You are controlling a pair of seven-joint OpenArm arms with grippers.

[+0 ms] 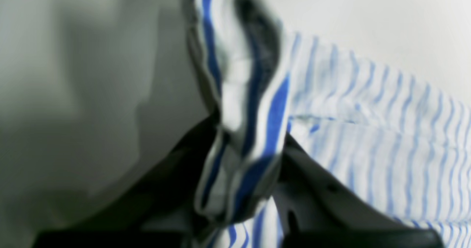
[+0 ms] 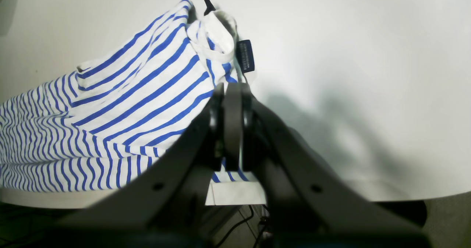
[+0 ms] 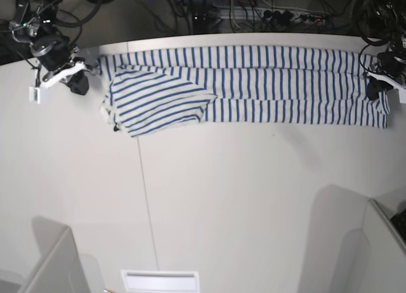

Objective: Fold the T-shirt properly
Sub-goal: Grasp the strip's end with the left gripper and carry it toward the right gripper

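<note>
**Striped cotton, folded lengthwise, one more fold to go**

Lying stretched along the far edge of the white table (image 3: 209, 198): the T-shirt (image 3: 266, 84), narrowed into a band, sleeve tucked over. Left gripper (image 1: 243, 167) clamping the hem end; right gripper (image 2: 232, 130) pinching cloth below the dark label (image 2: 245, 56). Remaining: crosswise folding. Cables (image 3: 254, 14) crowding behind.

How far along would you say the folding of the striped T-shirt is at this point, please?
Done: the T-shirt lies as a long narrow band along the table's far edge, one sleeve folded over it. In hand: the left gripper pinches bunched fabric at one end; the right gripper is shut at the neck end. Left: folding the band crosswise into a compact stack.
</note>
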